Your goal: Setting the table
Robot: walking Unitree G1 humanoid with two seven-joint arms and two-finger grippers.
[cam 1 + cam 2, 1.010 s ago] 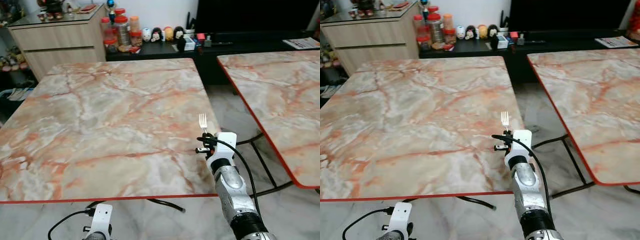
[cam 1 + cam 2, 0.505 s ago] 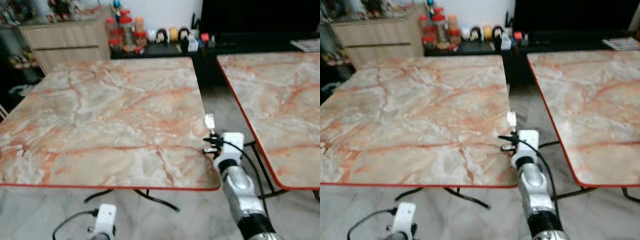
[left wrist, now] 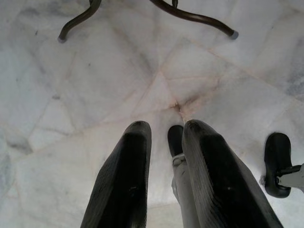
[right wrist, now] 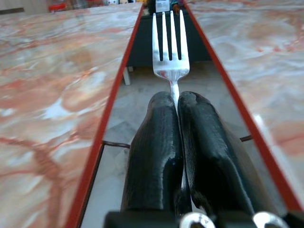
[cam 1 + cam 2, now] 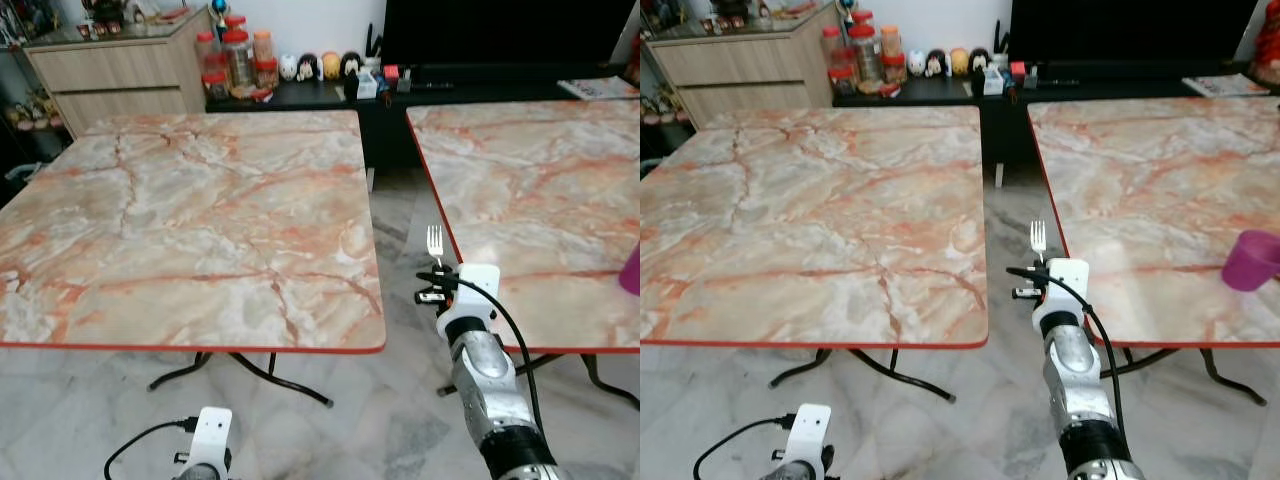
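right hand [image 4: 173,102] clamped on one fork [image 4: 170,45]; two tables [image 5: 200,200]; one purple cup [image 5: 1250,260]

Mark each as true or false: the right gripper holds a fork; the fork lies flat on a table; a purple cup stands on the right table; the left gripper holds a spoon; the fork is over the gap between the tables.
1. The right gripper holds a fork: true.
2. The fork lies flat on a table: false; it is held upright in the jaws.
3. A purple cup stands on the right table: true.
4. The left gripper holds a spoon: false; it hangs empty above the floor.
5. The fork is over the gap between the tables: true; the left table lies to its other side.
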